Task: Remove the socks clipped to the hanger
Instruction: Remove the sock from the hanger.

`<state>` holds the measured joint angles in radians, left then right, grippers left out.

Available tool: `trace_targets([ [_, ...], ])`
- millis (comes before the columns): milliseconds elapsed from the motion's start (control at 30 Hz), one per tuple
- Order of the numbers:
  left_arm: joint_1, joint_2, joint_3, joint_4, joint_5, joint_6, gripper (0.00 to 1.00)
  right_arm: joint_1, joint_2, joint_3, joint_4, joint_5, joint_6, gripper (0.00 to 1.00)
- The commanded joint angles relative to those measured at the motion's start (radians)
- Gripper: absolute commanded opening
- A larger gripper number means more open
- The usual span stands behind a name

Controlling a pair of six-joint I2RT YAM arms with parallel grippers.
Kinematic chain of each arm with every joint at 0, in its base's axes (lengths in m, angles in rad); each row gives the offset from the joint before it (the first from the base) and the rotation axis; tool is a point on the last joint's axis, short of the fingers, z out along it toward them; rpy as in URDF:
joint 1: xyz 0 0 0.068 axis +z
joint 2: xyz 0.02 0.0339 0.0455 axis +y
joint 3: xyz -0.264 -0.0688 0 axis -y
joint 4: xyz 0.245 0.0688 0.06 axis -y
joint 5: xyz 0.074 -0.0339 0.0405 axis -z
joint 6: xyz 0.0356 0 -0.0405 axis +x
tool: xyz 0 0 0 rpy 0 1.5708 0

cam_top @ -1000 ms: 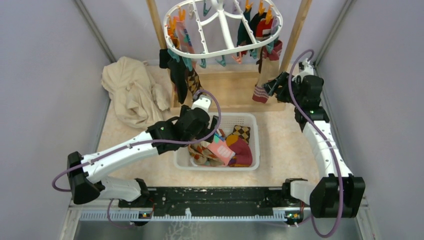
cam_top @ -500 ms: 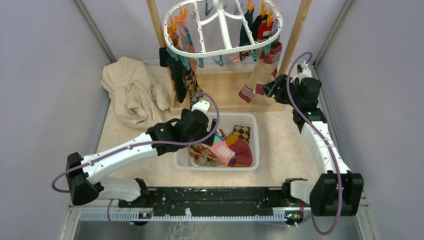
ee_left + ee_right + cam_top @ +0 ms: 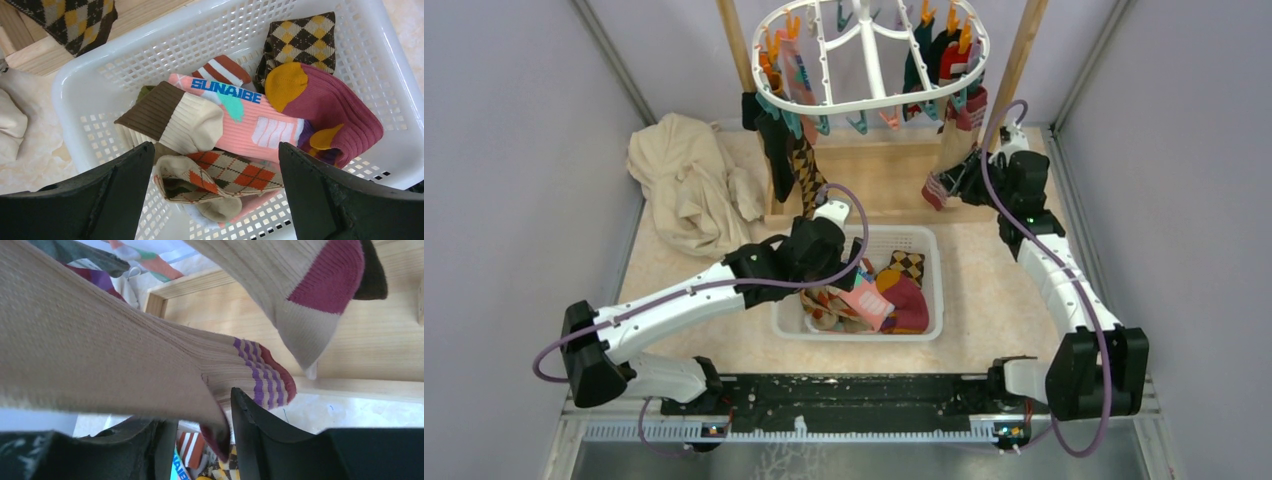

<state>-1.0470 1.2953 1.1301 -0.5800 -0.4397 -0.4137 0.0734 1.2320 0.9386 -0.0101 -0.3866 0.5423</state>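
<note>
Top view: the hanger (image 3: 874,102) is hanging over the back of the surface (image 3: 984,300), with socks (image 3: 779,145) dangling off both ends. The right gripper (image 3: 957,185) is reaching up at the right end, closing around a tan sock (image 3: 951,150) down near its striped cuff. The left gripper (image 3: 834,268) is hovering over the white basket (image 3: 938,290).

Left wrist: jaws are gaping wide open, holding nothing, above loose socks (image 3: 240,125) lying jumbled in the basket.

Right wrist: jaws are still closing around the tan sock, right beside its purple-and-red stripes.
</note>
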Motion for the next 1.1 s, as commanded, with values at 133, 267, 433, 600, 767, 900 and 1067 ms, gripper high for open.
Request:
trace_targets([
  [133, 0.006, -0.002, -0.011, 0.052, 0.028, 0.027, 0.99, 0.038, -0.064, 0.062, 0.012, 0.005, -0.028, 0.26],
  [267, 0.014, -0.027, -0.034, 0.069, 0.026, 0.027, 0.99, 0.050, -0.084, 0.068, -0.040, 0.005, -0.030, 0.15],
  [433, 0.017, -0.029, -0.042, 0.072, 0.037, 0.016, 0.99, 0.057, -0.109, 0.067, -0.076, -0.003, -0.032, 0.02],
  [600, 0.016, -0.034, -0.049, 0.076, 0.041, 0.010, 0.99, 0.067, -0.132, 0.059, -0.095, -0.023, -0.024, 0.00],
  [767, 0.017, -0.039, -0.047, 0.070, 0.037, 0.005, 0.99, 0.079, -0.148, 0.055, -0.107, -0.058, -0.012, 0.00],
  [900, 0.016, -0.045, -0.049, 0.069, 0.037, -0.005, 0.99, 0.098, -0.160, 0.058, -0.121, -0.079, -0.005, 0.00],
  [1067, 0.016, -0.047, -0.048, 0.072, 0.033, -0.011, 0.99, 0.143, -0.172, 0.071, -0.143, -0.083, -0.001, 0.00],
])
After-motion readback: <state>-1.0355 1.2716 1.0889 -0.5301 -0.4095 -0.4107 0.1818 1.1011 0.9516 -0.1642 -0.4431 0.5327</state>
